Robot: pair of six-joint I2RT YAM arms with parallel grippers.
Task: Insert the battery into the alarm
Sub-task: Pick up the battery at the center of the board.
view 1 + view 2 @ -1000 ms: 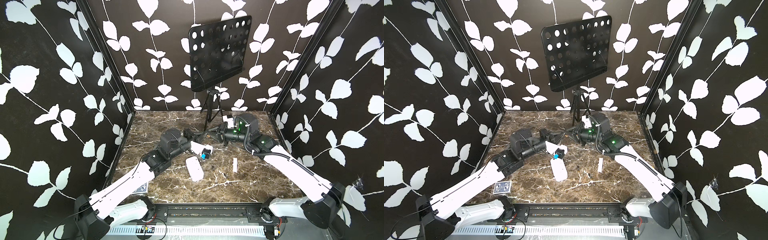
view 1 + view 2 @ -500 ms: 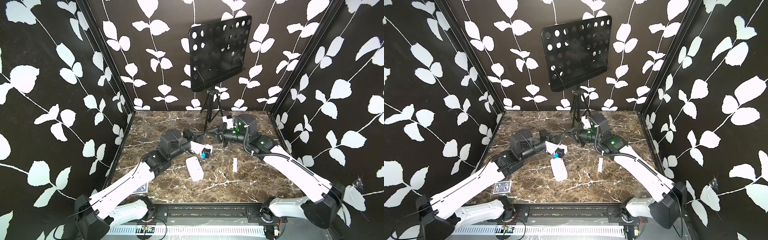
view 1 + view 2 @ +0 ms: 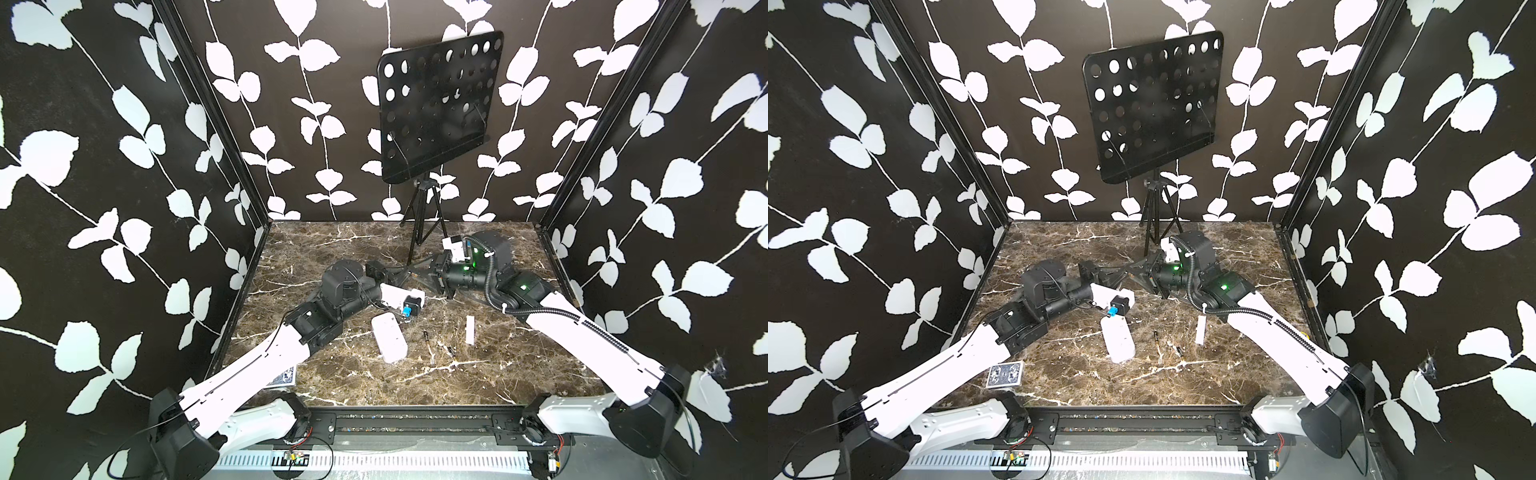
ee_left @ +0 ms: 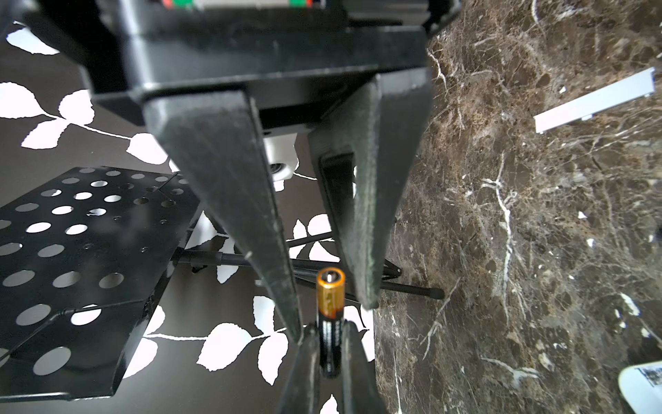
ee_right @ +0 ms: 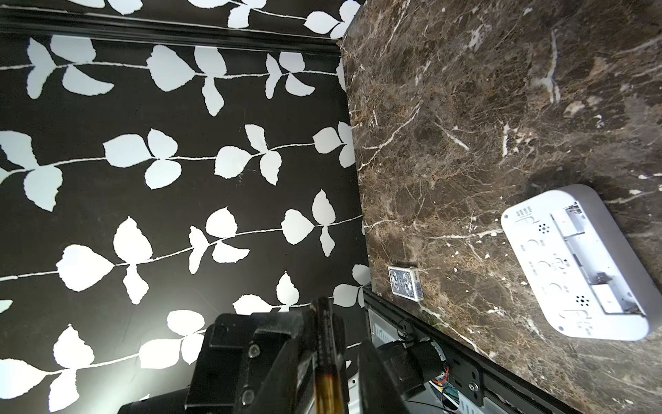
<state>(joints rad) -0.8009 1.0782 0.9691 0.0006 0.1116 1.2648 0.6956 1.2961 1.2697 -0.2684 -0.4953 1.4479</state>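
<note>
In both top views, finds no real shift from a second ago: left gripper (image 3: 402, 274) and right gripper (image 3: 417, 272) tip to tip over the far half of the marble table (image 3: 519, 374); alarm (image 3: 388, 337) back up at mid-table; white battery cover (image 3: 470, 329) well apart, toward the right edge; card box (image 3: 1005, 374) by the near left corner.

From the left wrist, shows left jaws clamped on the black end of the battery (image 4: 330, 297), right jaws parted, flanking its copper end, no contact visible.

From the right wrist, shows the alarm's battery bay (image 5: 587, 258) open, nothing visible inside.

Reads as a hand-over unfinished; insertion not yet begun.
</note>
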